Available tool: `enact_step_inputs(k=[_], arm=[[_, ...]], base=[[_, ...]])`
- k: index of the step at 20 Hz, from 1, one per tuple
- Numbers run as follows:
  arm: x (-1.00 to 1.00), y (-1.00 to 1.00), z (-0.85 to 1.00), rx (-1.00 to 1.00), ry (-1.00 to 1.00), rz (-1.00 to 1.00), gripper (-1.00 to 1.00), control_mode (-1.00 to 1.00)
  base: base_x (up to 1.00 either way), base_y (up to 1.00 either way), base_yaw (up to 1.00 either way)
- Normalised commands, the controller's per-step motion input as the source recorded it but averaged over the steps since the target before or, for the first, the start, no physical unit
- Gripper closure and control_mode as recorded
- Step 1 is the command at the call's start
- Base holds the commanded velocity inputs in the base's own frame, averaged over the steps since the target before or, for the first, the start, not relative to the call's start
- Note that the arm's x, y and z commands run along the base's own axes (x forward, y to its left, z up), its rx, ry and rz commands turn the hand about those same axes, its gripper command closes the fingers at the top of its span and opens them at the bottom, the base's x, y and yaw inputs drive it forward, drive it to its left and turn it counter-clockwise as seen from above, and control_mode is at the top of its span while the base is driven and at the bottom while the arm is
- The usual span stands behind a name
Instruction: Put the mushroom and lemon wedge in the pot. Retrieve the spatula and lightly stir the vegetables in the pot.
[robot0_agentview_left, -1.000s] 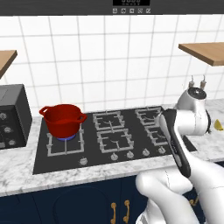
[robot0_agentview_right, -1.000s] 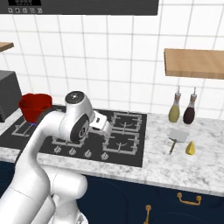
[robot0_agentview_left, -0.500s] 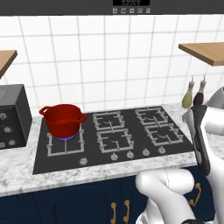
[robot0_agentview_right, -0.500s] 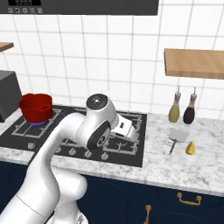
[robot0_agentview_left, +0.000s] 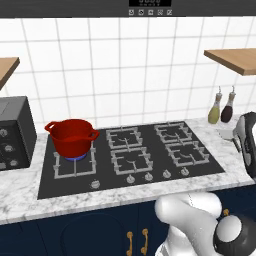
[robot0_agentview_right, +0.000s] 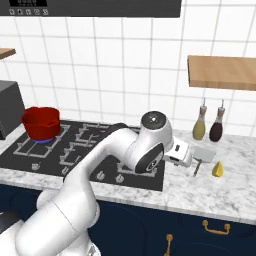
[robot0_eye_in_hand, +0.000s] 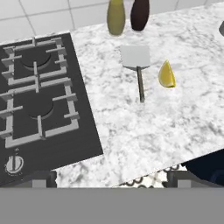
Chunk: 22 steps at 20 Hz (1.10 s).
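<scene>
The hand (robot0_agentview_right: 186, 155) hangs above the marble tabletop (robot0_eye_in_hand: 144, 131) just right of the hob (robot0_agentview_right: 75, 147), spread fully wide and holding nothing. In the hand view the spatula (robot0_eye_in_hand: 137, 65) lies flat at about 12 o'clock, blade toward the two bottles (robot0_eye_in_hand: 127, 15), handle pointing back. The lemon wedge (robot0_eye_in_hand: 166, 75) sits just beside it, at 3 o'clock of the handle, not touching. The red pot (robot0_agentview_left: 72, 137) stands on the hob's far-left burner, well apart from them, at 9 o'clock of the hand in the right base view.
</scene>
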Motion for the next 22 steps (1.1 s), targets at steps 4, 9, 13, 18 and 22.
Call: enact_step_inputs(k=[4,9,13,18,22], arm=[[0.45,-0.84,-0.14,0.0,0.1,0.0,-1.0,-1.0],[0.47,-0.68,-0.16,0.0,0.09,0.0,-1.0,-1.0],[0.41,-0.58,-0.23,0.0,0.03,0.0,-1.0,-1.0],[0.36,-0.41,-0.31,0.0,0.0,0.02,-1.0,-1.0],[0.42,-0.33,-0.33,0.0,0.03,0.02,-1.0,-1.0]], base=[[0.0,0.0,0.0],[0.0,0.0,0.0],[0.0,0.0,0.0],[0.0,0.0,0.0],[0.0,0.0,0.0]])
